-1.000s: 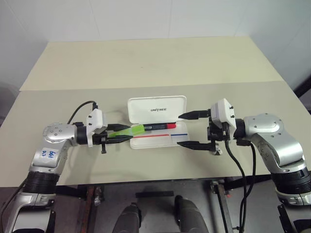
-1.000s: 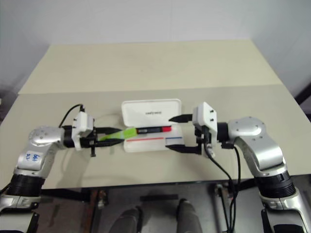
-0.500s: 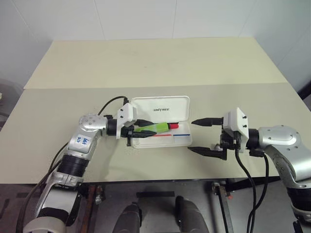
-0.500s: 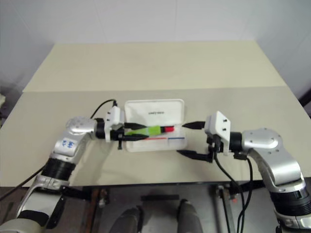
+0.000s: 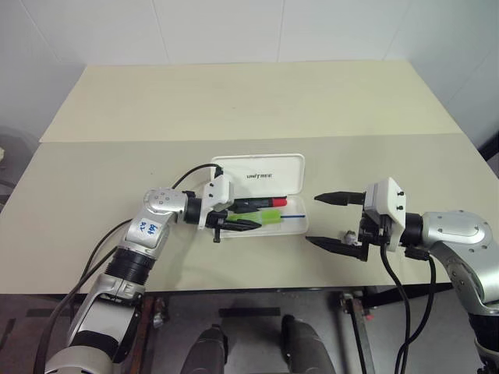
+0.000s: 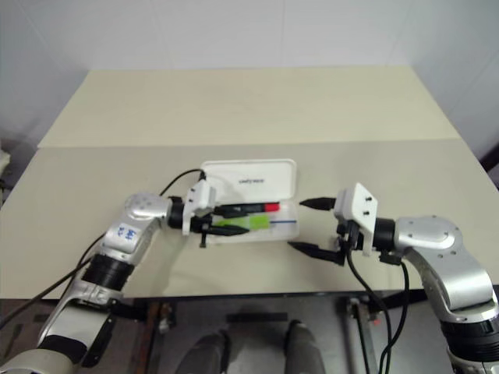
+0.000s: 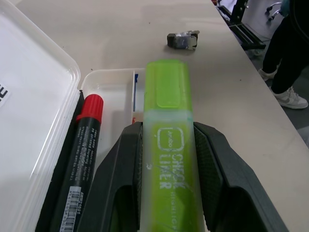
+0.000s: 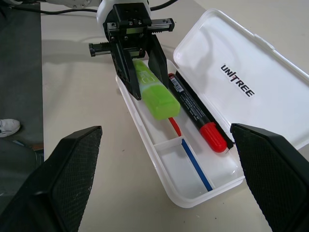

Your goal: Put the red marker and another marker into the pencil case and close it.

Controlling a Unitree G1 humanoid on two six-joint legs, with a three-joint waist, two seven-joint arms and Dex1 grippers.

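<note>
The white pencil case (image 5: 261,173) lies open in the middle of the table, its lettered lid folded back. The red marker (image 5: 261,204) rests in the tray along the hinge. My left gripper (image 5: 251,217) is shut on the light green marker (image 7: 166,140) and holds it over the tray, beside the red marker (image 7: 84,145). I cannot tell whether the green marker's tip touches the tray floor. My right gripper (image 5: 313,220) stands open just right of the case, with nothing between its fingers (image 8: 63,179).
A small grey metal lump (image 7: 182,39) lies on the table beyond the case's right end. A person's leg and shoe (image 7: 289,96) stand off the table's side. A second table (image 5: 249,101) adjoins at the back.
My left gripper has carried the green marker rightward from the case's left end to over the tray. My right gripper has drawn back to the right, away from the case.
</note>
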